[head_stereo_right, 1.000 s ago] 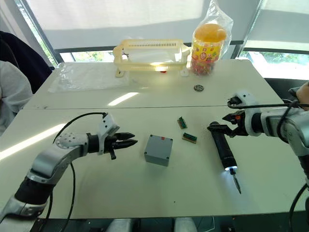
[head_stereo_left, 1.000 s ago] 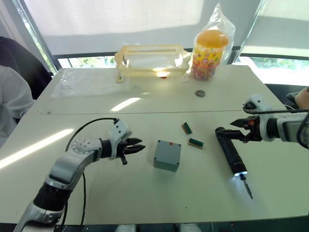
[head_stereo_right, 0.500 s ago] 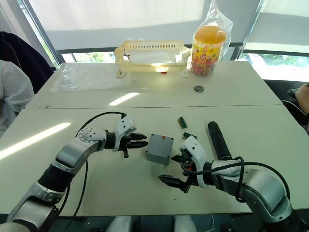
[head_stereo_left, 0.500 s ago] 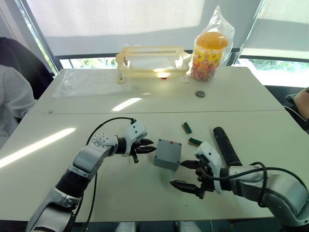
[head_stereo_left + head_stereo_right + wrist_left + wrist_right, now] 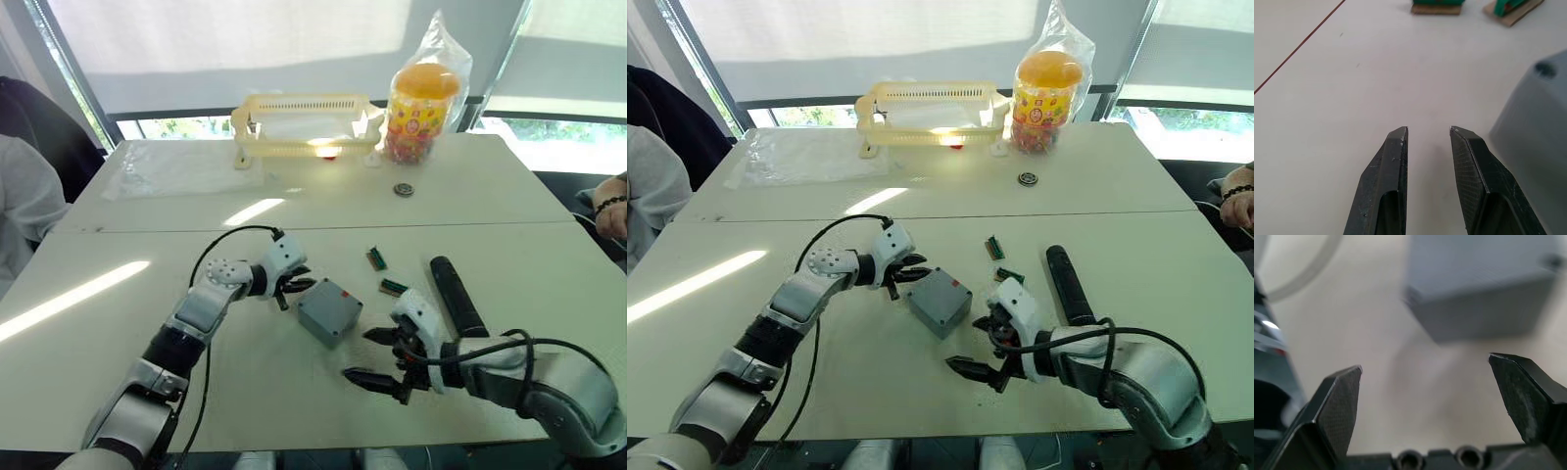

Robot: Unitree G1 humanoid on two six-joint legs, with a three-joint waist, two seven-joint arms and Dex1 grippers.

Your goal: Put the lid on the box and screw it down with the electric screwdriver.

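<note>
The box (image 5: 328, 310), lid already seated on it, is lying mid-tabletop, flanked by the narrowly parted left gripper (image 5: 300, 287) and the wide-spread right gripper (image 5: 383, 356). It could be knocked askew by either fingertip. The electric screwdriver (image 5: 453, 296) and two green connectors (image 5: 395, 287) are lying close beside the right arm, crowding the reach.

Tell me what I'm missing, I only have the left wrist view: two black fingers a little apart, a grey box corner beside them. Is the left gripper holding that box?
Observer: No. The left gripper sits at the box's far left edge with its fingers slightly apart, not around it.
Operator: Where's the right gripper?
Observer: The right gripper is wide open on the near right of the box, not touching it.
Operator: And the screwdriver?
Observer: The electric screwdriver lies on the table to the right of the box, beyond the right arm, with neither gripper on it.
</note>
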